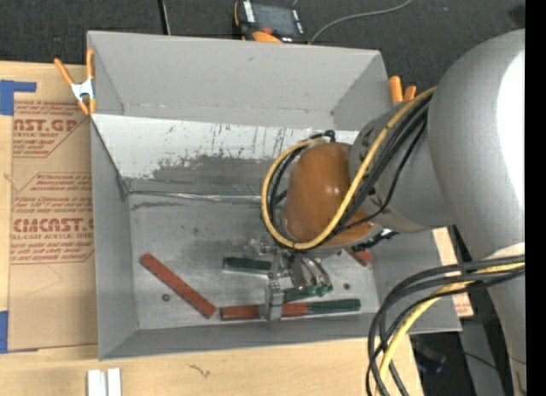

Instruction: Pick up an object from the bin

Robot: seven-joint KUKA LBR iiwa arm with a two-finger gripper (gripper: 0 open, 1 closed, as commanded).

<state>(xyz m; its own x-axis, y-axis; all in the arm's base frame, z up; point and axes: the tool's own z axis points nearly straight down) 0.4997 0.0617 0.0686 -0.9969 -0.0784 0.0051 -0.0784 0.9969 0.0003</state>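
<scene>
My gripper (276, 290) hangs below the arm's wrist, low over the bin's front middle. Its tip comes down right at a red-brown flat stick (247, 311) that lies along the front wall. A dark green pen-like stick (246, 263) lies just to its left on the bin floor. Another dark green stick (334, 305) lies to its right near the front wall. Whether anything is held cannot be made out.
A longer red-brown flat stick (177, 285) lies slanted in the front left of the bin. A small red piece (363, 258) sits by the right wall, and a tiny dark speck (166, 298) lies near the slanted stick. The arm covers the bin's right side.
</scene>
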